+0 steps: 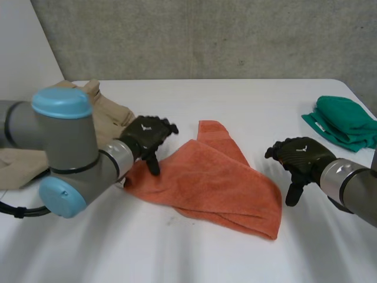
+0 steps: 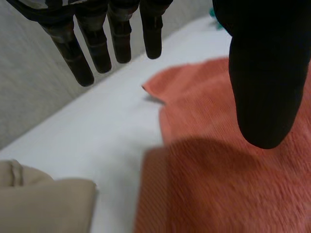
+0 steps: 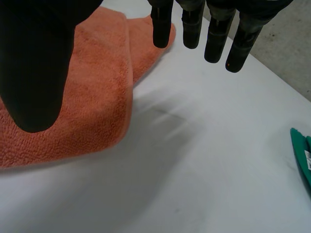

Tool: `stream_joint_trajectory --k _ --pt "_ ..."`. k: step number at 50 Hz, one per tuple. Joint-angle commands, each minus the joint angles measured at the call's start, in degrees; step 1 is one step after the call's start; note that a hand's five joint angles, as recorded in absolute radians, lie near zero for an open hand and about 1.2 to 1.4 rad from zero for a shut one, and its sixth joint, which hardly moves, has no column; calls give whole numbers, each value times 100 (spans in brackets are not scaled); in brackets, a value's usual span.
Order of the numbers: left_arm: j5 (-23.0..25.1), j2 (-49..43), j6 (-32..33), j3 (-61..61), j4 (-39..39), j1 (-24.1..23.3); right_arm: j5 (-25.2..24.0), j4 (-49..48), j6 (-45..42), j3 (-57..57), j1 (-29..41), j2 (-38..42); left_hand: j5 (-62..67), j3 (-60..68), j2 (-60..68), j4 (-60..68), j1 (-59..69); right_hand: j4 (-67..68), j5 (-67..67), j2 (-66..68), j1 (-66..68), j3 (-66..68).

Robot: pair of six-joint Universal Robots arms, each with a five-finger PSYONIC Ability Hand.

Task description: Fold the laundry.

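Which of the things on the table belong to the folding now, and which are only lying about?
In the job: orange towel, left hand, right hand.
Lying about: beige garment, heaped; green cloth, seemingly already folded.

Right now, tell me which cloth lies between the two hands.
The orange towel, loosely folded between the left hand and right hand. The beige garment lies outside the left hand, the green cloth beyond the right.

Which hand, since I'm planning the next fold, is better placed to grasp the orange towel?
Left, probably. The left hand, open, is at the orange towel's end; the right hand, also open, hangs beside it above the white table.
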Motion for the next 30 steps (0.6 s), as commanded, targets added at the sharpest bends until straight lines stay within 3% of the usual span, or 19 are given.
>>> stream_joint_trajectory --k 1,5,12,13,19,30 --pt "-476 -248 516 17 -72 -104 22 -349 -27 280 12 2 1020 1056 1043 1030 1037 -305 -304 -251 -134 -191" --pt "-758 -451 533 43 -54 -104 22 -472 -1 376 21 11 1842 1878 1866 1852 1860 -305 -304 -251 -134 -191" --pt "-820 -732 551 210 -45 -157 22 -674 34 438 -49 20 5305 5342 5329 5315 5323 -305 -304 -251 -134 -191" --pt "-820 -732 551 236 -45 -192 22 -683 34 421 -67 20 6259 6295 6282 6269 6277 -305 -304 -251 -134 -191" --pt "-855 -399 639 359 -19 -289 40 -692 166 201 -76 2 6350 6387 6374 6361 6368 -305 -304 -251 -134 -191" --pt "-855 1683 551 281 806 -359 -22 -157 1299 -458 -295 11 6350 6387 6374 6361 6368 -305 -304 -251 -134 -191"
